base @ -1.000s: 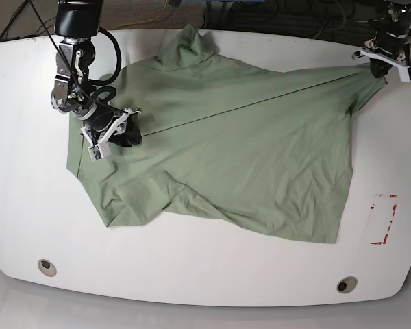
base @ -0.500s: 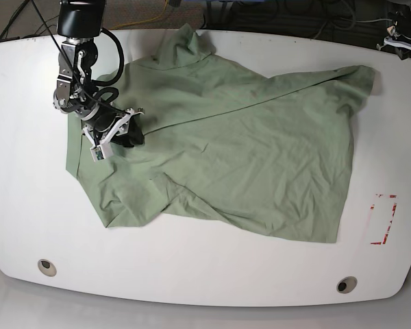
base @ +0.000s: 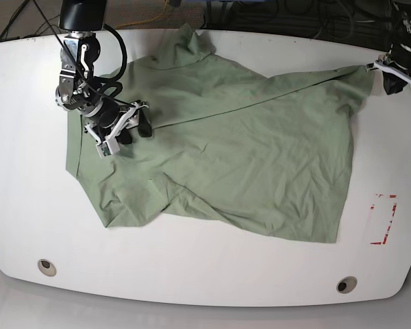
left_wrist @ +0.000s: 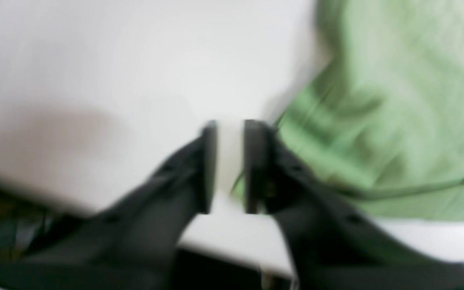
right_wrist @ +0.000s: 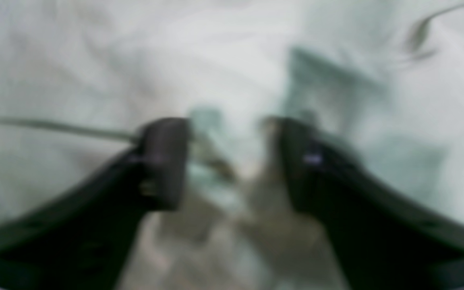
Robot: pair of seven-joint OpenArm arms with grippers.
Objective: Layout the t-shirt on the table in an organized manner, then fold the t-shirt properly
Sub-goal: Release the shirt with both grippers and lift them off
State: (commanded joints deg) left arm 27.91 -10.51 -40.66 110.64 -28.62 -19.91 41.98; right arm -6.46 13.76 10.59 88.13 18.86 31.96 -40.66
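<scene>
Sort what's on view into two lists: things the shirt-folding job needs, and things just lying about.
Part of the job:
- t-shirt, spread but creased
- table
- left gripper, by the shirt's corner
- right gripper, over the shirt

Lying about:
- red tape marks
- two grey grommets
- cables behind the table

Your right pincer [base: 123, 127] sits at ten o'clock in the base view, jaws parted, arm reaching down from twelve. Your left pincer [base: 399, 74] hangs at two o'clock, jaws narrowly apart.
</scene>
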